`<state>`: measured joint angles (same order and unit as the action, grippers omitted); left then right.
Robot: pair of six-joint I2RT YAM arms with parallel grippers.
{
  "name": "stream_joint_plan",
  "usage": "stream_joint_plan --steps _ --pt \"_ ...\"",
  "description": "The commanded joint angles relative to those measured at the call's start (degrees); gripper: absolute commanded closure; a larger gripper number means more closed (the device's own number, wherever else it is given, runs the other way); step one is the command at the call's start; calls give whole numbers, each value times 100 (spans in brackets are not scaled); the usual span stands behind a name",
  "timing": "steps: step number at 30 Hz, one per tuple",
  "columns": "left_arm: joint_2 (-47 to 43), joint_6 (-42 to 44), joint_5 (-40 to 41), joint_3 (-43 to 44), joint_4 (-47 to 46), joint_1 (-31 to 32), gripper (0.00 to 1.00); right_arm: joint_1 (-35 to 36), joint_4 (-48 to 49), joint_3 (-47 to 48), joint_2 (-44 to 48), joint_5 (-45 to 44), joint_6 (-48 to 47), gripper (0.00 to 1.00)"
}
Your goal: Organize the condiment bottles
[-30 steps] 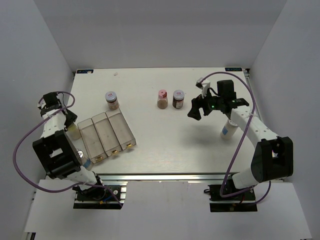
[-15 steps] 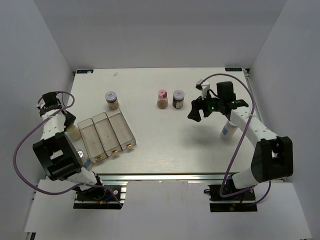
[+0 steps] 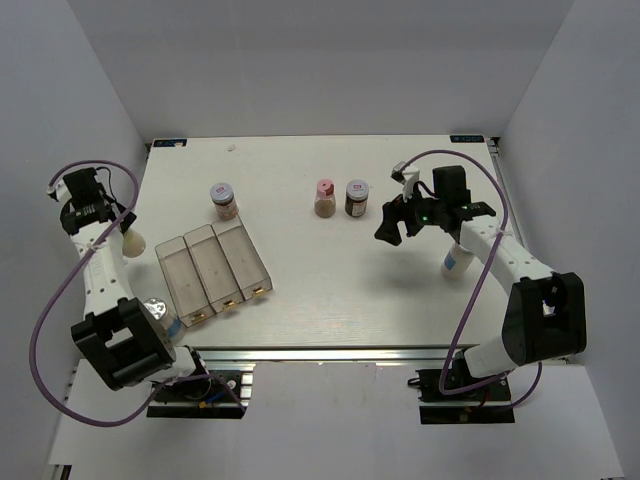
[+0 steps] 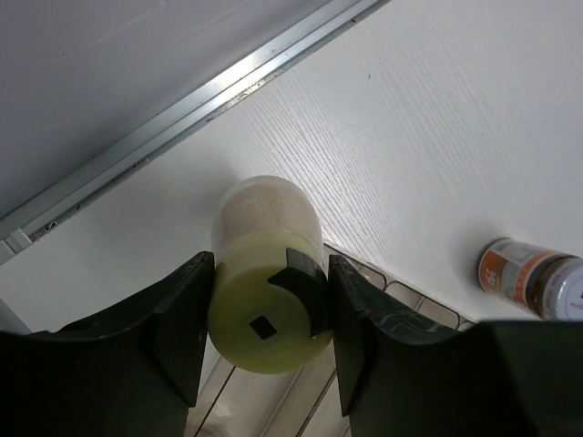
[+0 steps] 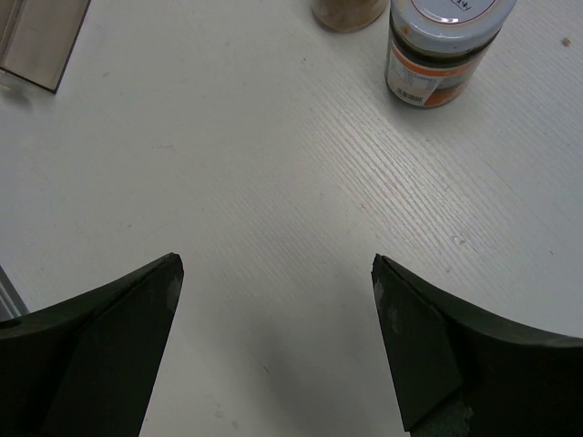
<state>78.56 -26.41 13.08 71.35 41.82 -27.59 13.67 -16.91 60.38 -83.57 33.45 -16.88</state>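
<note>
My left gripper [image 4: 267,300] is shut on the yellow lid of a pale tan condiment bottle [image 4: 264,214], held at the left table edge beside the clear tray [image 3: 215,268]; from above the bottle [image 3: 131,243] shows just left of the tray. A grey-lidded brown bottle [image 3: 223,200] stands behind the tray and also shows in the left wrist view [image 4: 533,284]. A pink-lidded bottle [image 3: 324,198] and a dark brown bottle [image 3: 356,199] stand mid-table. My right gripper [image 3: 392,222] hangs open and empty just right of them, with the dark bottle [image 5: 446,45] ahead of its gap [image 5: 273,273]. A white blue-labelled bottle [image 3: 455,260] stands under the right forearm.
The clear three-compartment tray's rim [image 4: 410,305] lies close below the held bottle, and its corner [image 5: 36,41] shows far left in the right wrist view. A metal rail [image 4: 209,91] runs along the table's left edge. White walls enclose three sides.
The left gripper closed on the yellow-lidded bottle and has lifted it nearly straight up. The right arm has hardly moved.
</note>
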Motion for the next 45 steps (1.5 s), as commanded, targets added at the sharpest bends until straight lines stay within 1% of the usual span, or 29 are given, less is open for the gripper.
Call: stream_joint_plan --steps 1,5,13,18,33,36,37,40,41,42,43,44,45 --pt "-377 84 -296 19 80 8 75 -5 223 -53 131 144 45 11" --pt "-395 84 -885 -60 115 192 76 4 249 -70 122 162 71 11" --pt "-140 101 -1202 -385 -51 597 76 -5 276 -53 104 188 80 11" --pt "97 137 -983 -306 98 905 75 -5 232 -53 113 135 27 11" --pt "-25 163 -614 -710 204 905 70 4 205 18 34 118 19 11" --pt "18 180 -710 -842 133 905 61 -5 170 62 -19 161 19 11" --pt "71 172 -737 -921 107 905 52 -5 161 88 -28 162 -8 11" --pt "185 154 -798 -1009 28 905 41 4 82 149 -54 276 -183 11" --pt "212 154 -798 -1009 2 905 29 -5 74 176 -54 319 -253 11" --pt "229 154 -807 -1009 -7 905 24 4 73 202 -54 398 -315 11" --pt "264 163 -807 -1001 -8 905 23 13 73 220 -72 416 -368 11" --pt "317 163 -807 -974 -25 905 17 4 65 298 -89 443 -473 11" --pt "335 172 -825 -948 -25 905 16 4 56 351 -115 469 -535 11"
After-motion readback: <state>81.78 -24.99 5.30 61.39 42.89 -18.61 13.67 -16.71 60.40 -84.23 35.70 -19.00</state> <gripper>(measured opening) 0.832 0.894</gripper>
